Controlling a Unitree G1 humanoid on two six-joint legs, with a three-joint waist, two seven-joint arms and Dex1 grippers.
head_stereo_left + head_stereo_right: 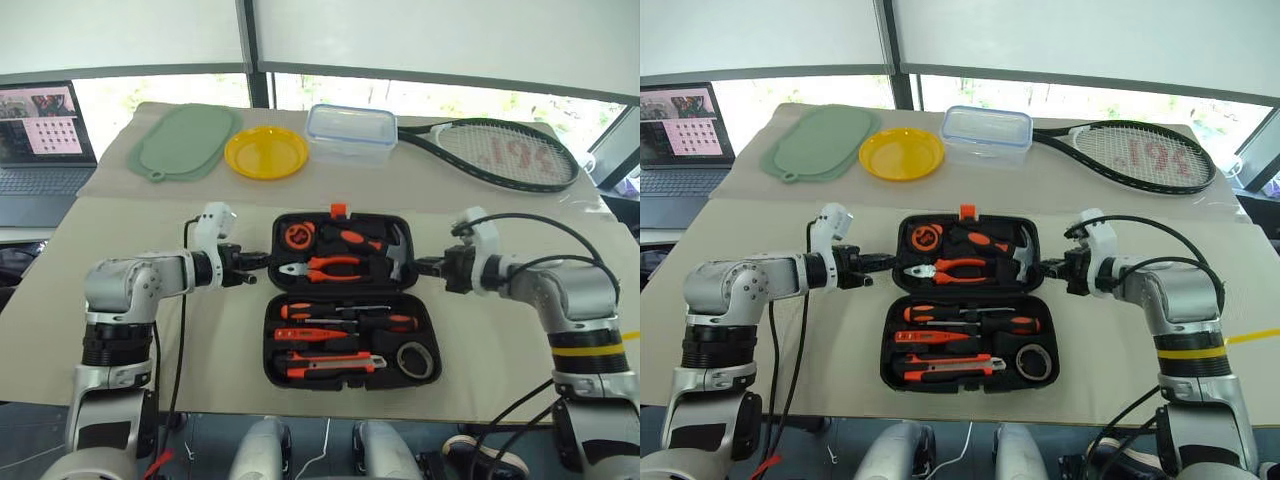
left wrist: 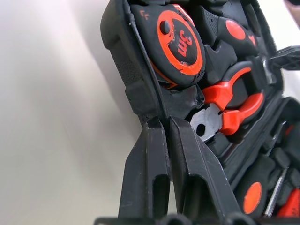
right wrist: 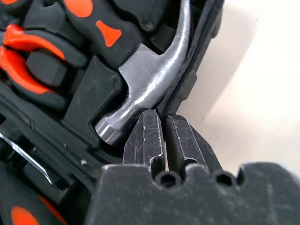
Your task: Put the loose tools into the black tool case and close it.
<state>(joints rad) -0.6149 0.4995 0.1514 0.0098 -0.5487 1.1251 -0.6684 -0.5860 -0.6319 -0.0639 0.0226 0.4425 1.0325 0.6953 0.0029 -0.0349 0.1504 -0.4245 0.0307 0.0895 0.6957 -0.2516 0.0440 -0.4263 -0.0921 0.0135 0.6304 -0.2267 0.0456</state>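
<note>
Lying open and flat near the front edge of the surface (image 1: 120, 330), the black tool case (image 1: 345, 300) has its hinge line running left to right between its two halves, with the small orange latch (image 1: 338, 210) on the far rim, pointing away from the robot. In the near half the screwdrivers (image 1: 345, 320) and the utility knife (image 1: 330, 366) lie with their long axes left to right, parallel to the front edge, and the dark tape roll (image 1: 415, 359) sits in the near right corner of the case. In the far half are a tape measure (image 1: 298, 236), pliers (image 1: 325, 267) with the handles pointing right, and a hammer (image 1: 396, 250) with its handle pointing left and its head lying front to back along the right wall.

Both arms reach forward, forearms angled inward toward the far half of the case. The left tool (image 1: 255, 262) points right and slightly down; its fingers (image 2: 145, 173) are pressed together with their tips at the left rim of the far half, just below the tape measure. The right tool (image 1: 425, 266) points left and slightly down, fingers (image 3: 147, 136) likewise pressed together, tips at the right rim beside the hammer head. Whether either pair pinches the rim itself cannot be told.

Along the far edge of the surface lie a green mat (image 1: 183, 142), a yellow plate (image 1: 266, 152), a clear box (image 1: 351, 133) and a tennis racket (image 1: 500, 152).
</note>
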